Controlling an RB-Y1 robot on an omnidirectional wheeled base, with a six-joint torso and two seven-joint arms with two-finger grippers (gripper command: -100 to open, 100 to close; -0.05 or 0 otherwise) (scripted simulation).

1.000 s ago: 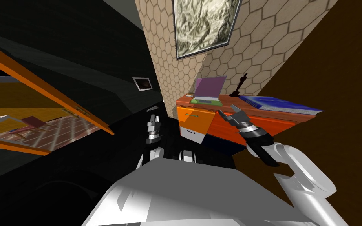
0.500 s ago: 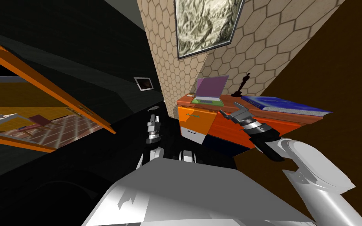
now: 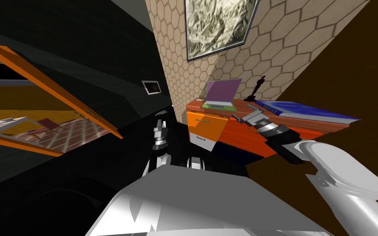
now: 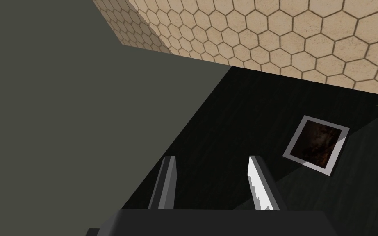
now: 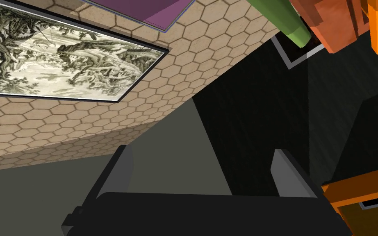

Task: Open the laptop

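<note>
The laptop (image 3: 221,96) sits on the left end of an orange desk top (image 3: 303,121), its purple lid raised upright over a green base. My right gripper (image 3: 244,112) is open and empty at the desk's front edge, just right of the laptop and slightly lower. In the right wrist view the purple lid (image 5: 143,10) and the green base (image 5: 284,20) lie well beyond the gripper (image 5: 202,172). My left gripper (image 3: 159,123) points upward low in front of my chest. In its wrist view the left gripper (image 4: 212,184) is open with nothing between its fingers.
A blue book (image 3: 307,110) and a dark statuette (image 3: 258,88) share the desk top to the laptop's right. Orange and white drawers (image 3: 204,125) face me under the laptop. A hexagon-tiled wall with a framed picture (image 3: 219,24) rises behind. An orange-framed panel (image 3: 48,82) slants at left.
My right arm has swung out to the right, its open gripper still at the desk's front edge beside the laptop. The left arm has stayed put. The laptop has not moved.
</note>
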